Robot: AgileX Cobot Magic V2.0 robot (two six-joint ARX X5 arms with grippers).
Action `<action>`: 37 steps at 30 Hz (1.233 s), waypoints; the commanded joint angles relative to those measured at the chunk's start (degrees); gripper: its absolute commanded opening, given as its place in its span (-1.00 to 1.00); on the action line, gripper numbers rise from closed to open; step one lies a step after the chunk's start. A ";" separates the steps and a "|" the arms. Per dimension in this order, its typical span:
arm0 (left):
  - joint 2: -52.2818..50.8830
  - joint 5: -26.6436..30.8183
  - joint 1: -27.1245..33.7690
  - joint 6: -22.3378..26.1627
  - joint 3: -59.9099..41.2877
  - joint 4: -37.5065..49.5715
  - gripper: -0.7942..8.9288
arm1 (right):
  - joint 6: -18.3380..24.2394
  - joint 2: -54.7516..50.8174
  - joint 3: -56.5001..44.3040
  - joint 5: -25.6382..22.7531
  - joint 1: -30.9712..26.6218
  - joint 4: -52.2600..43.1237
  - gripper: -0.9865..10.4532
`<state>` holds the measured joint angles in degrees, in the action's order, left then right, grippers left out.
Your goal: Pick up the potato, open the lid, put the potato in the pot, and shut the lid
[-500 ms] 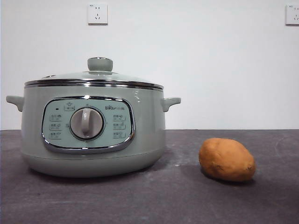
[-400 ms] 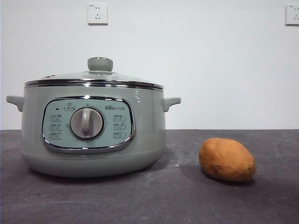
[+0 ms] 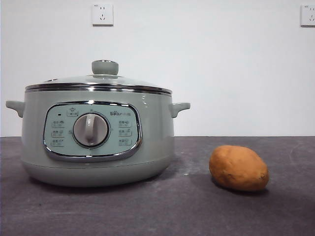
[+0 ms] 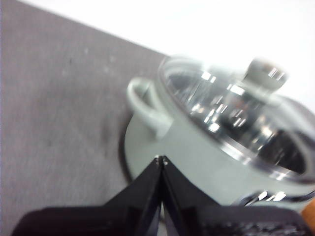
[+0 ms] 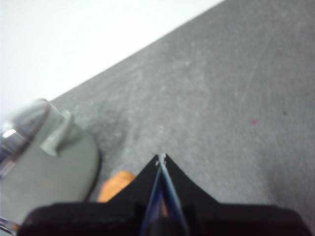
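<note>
Both fingers pairs pressed together, empty: left gripper [image 4: 161, 160] above pot [image 3: 98, 142], right gripper [image 5: 161, 157] above potato [image 3: 238, 167]. Potato on tabletop [image 3: 172, 206], right of pot, apart, long axis left-right. Lid [image 3: 98, 81] seated on the pot. Right arm looks nearer; potato partly hidden beneath its fingers.

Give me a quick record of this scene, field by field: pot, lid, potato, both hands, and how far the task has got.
pot: pale green pot standing on the dark table, dial facing the front camera
lid: glass lid seated on the pot, knob up
potato: potato lying on the table beside the pot, apart from it
left hand: left hand shut, empty, above the pot's handle side
right hand: right hand shut, empty, above the table near the potato
progress: nothing picked up, lid not yet opened
</note>
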<state>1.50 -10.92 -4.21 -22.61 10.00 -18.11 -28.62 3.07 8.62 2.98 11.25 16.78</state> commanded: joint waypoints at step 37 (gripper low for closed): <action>44.22 -25.18 0.04 7.65 40.68 -5.60 -0.07 | 22.08 51.69 49.31 19.28 3.56 24.35 0.15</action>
<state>45.80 -35.75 -4.23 -16.05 50.19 -24.34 -5.96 54.43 57.67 22.11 14.50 41.45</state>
